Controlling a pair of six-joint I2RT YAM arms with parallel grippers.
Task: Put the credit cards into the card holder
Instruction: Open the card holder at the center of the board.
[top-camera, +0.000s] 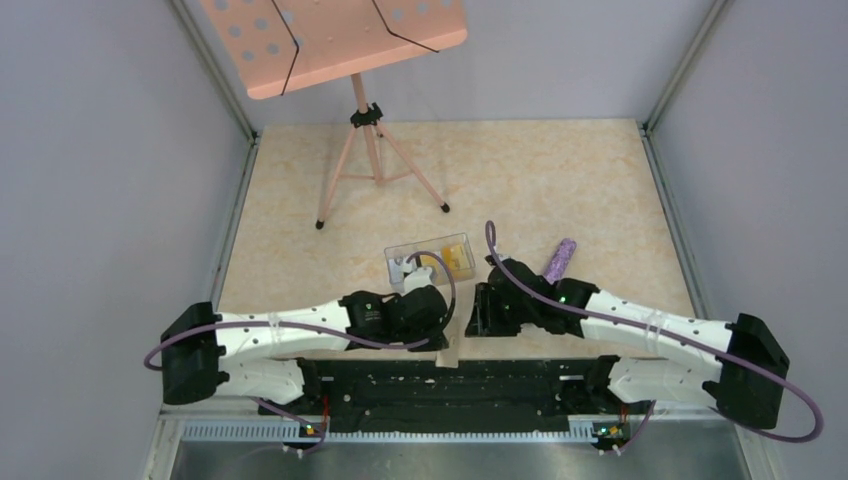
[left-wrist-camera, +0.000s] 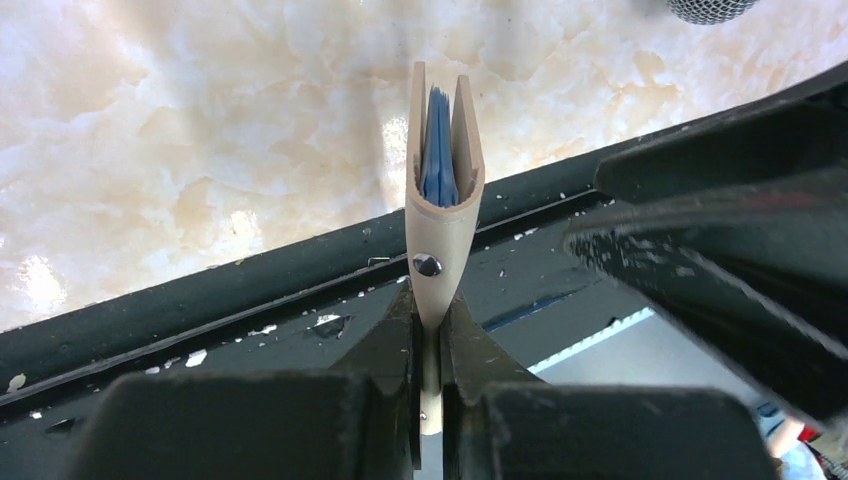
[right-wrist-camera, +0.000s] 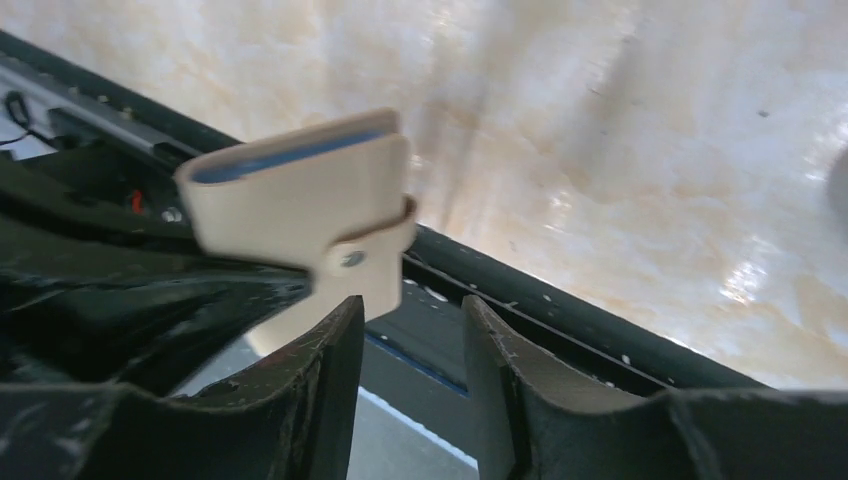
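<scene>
Left gripper (left-wrist-camera: 430, 305) pinched on holder (left-wrist-camera: 444, 215) just below its snap (left-wrist-camera: 427, 265), holder edge-on; right gripper (right-wrist-camera: 412, 335) spread, empty, just beside holder

The box (top-camera: 430, 262) stands behind the card holder (left-wrist-camera: 445, 230).

The card holder (left-wrist-camera: 441, 225) is tan outside and blue inside, with a silver snap (left-wrist-camera: 427, 265); the table (left-wrist-camera: 170, 130) is marbled cream and peach.

card holder (top-camera: 451, 352) mostly hidden, credit cards (top-camera: 457, 262) indistinct
</scene>
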